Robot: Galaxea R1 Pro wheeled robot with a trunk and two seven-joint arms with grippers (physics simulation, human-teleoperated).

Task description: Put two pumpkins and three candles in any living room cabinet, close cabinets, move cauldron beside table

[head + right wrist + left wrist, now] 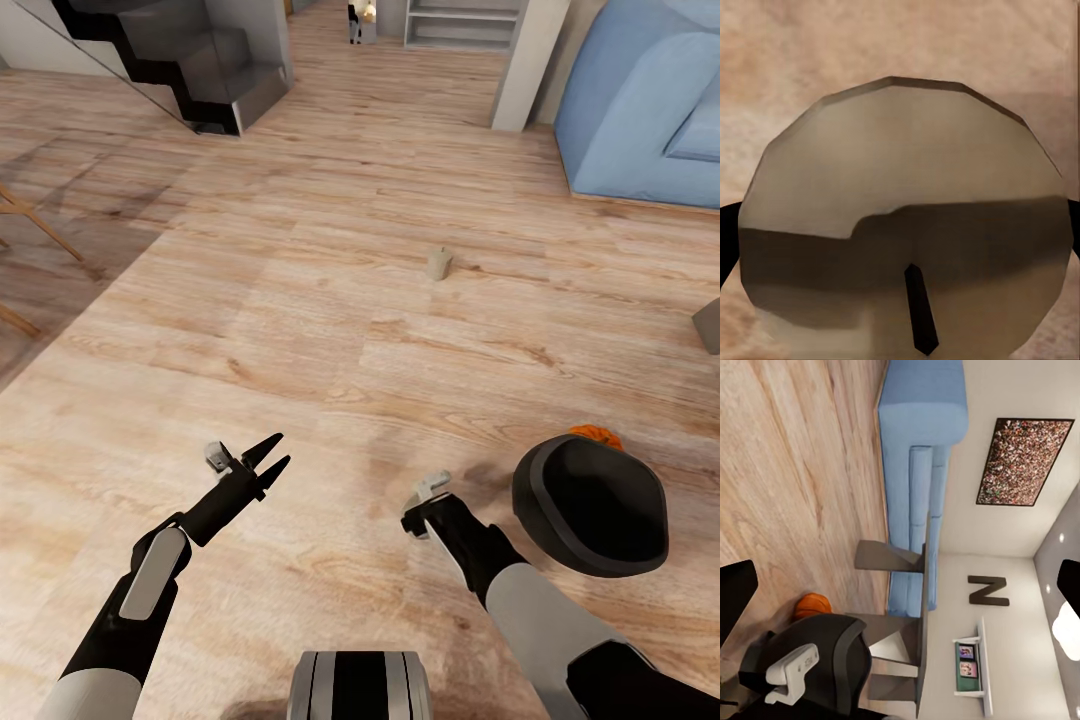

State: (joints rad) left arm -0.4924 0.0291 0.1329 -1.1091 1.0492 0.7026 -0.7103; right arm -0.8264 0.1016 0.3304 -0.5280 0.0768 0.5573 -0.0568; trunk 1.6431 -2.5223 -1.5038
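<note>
Pumpkin mostly hidden behind cauldron; right gripper fingertips unseen.

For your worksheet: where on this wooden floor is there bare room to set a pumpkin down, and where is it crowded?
Bare boards stretch between the staircase, the standing candle and the left claw. It is crowded at lower right: cauldron, pumpkin behind it, right arm beside them.
</note>
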